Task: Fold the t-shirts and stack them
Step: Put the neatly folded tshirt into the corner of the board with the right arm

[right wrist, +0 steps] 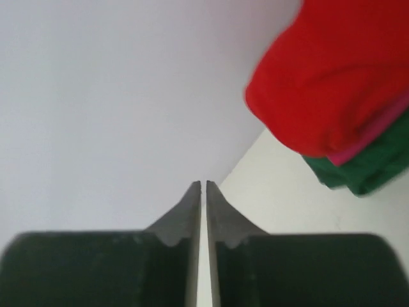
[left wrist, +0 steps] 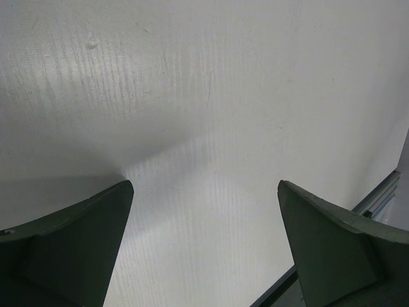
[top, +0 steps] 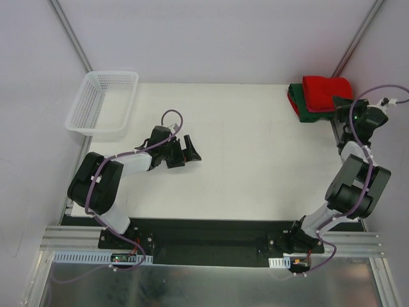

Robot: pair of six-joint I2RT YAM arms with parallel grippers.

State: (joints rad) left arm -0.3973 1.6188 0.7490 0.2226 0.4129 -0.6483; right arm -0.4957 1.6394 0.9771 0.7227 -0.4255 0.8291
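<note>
The t-shirts lie folded in one stack at the table's far right corner. The red one is on top, with the dark green one below it and another red one at the bottom. In the right wrist view the red shirt covers a thin magenta-pink layer over the green one. My right gripper hovers just right of the stack, shut with nothing between its fingers and clear of the cloth. My left gripper stands wide open over bare table at centre left, holding nothing.
A white mesh basket sits at the table's far left corner. White walls close in the back and sides. The table's dark front edge shows near the left gripper's right finger.
</note>
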